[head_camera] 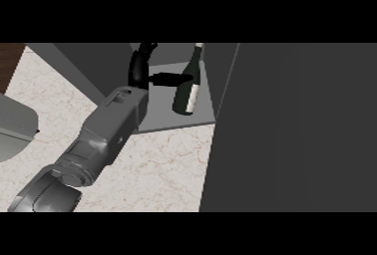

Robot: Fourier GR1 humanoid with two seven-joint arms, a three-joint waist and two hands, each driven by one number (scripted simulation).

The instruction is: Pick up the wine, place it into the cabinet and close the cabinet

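The wine bottle, dark green with a pale label, stands upright on the floor of the open cabinet at the top centre. My left hand is inside the cabinet just left of the bottle, at the end of a grey forearm that comes in from the lower left. Its fingers arch upward, apart from the bottle, and only the thumb reaches across to the bottle's side. The hand is open. My right hand does not show.
The open cabinet door, a large dark panel, fills the right side of the view. The cabinet's left wall slants along the upper left. A pale grey object sits at the left edge on the marble counter.
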